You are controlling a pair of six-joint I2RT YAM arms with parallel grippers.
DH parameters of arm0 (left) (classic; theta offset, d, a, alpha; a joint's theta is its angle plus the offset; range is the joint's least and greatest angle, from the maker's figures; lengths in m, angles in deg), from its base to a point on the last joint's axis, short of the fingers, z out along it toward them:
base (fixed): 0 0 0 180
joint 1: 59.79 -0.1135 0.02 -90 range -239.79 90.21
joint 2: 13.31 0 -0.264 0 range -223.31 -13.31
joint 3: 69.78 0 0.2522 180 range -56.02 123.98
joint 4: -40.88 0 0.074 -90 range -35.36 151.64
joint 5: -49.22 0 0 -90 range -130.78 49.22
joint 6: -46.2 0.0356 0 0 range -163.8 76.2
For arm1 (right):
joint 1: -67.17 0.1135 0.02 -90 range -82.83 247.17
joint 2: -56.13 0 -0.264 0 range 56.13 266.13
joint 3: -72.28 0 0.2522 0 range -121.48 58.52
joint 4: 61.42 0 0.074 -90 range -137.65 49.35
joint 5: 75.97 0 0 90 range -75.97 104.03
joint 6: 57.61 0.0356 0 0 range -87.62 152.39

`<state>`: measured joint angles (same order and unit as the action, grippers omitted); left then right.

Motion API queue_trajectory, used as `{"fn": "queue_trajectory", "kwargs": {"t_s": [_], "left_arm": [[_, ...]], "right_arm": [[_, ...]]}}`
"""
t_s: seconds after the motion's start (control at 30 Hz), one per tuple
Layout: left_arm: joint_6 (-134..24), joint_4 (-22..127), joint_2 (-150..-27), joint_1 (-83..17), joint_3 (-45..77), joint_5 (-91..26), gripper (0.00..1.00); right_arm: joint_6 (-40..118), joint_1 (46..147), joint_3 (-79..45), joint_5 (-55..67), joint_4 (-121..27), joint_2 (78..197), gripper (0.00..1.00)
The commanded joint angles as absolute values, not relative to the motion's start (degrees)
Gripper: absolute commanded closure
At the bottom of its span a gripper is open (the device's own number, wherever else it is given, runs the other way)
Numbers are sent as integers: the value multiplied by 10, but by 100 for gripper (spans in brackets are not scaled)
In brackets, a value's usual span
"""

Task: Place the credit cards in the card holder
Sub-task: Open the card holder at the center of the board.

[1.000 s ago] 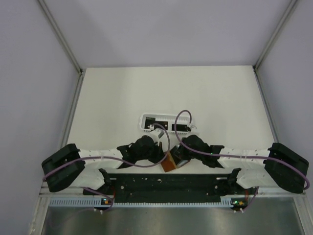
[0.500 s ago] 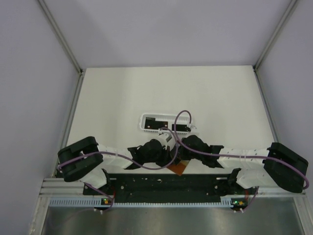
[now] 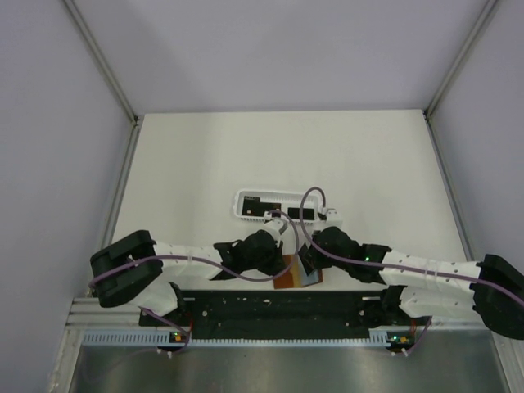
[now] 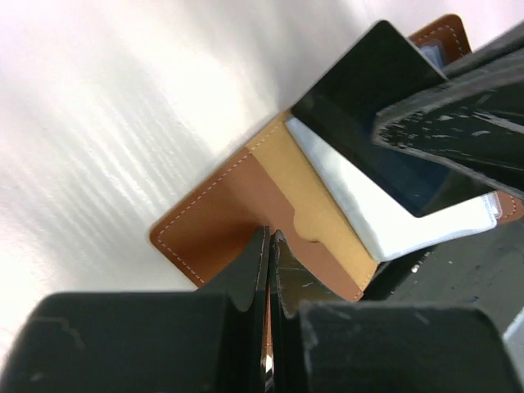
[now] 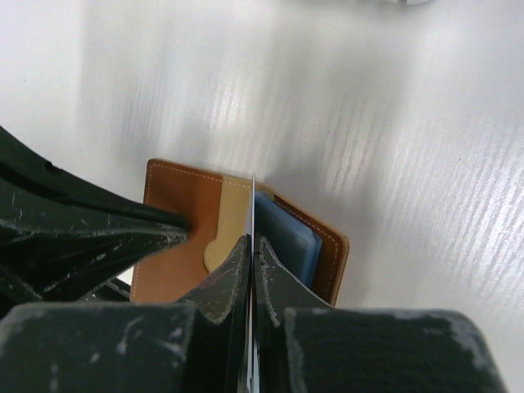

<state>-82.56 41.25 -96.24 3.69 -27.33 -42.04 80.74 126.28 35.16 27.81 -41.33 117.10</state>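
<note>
Close to the arm bases, at the table's [image 3: 344, 147] 6 o'clock edge, the card holder [image 4: 233, 217] lies open. The left hand [image 4: 268, 246], fingers together, rests on its brown flap. The right hand [image 5: 250, 246] is clamped on a credit card [image 4: 360, 106] (seen edge-on from its own wrist), angled toward the bluish pockets [image 5: 282, 233]. The risk — the card's corner catching a pocket lip and skidding the card holder, or twisting in the pinch. Beyond, at 12 o'clock, more cards [image 3: 301, 214] lie in the white basket [image 3: 240, 206].
</note>
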Motion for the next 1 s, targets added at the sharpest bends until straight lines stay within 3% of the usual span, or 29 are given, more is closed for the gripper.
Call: {"fn": "queue_trajectory", "kwargs": {"t_s": [0.0,0.4,0.97], "left_arm": [[-778,518,-950,34,-239,-484,100],[-773,520,-968,34,-217,-465,100],[-774,506,-983,33,-208,-454,100]], "right_arm": [[758,1267,341,305,-365,1134,100],[787,1266,359,353,-291,1022,100],[824,1266,382,306,-381,1136,100]]}}
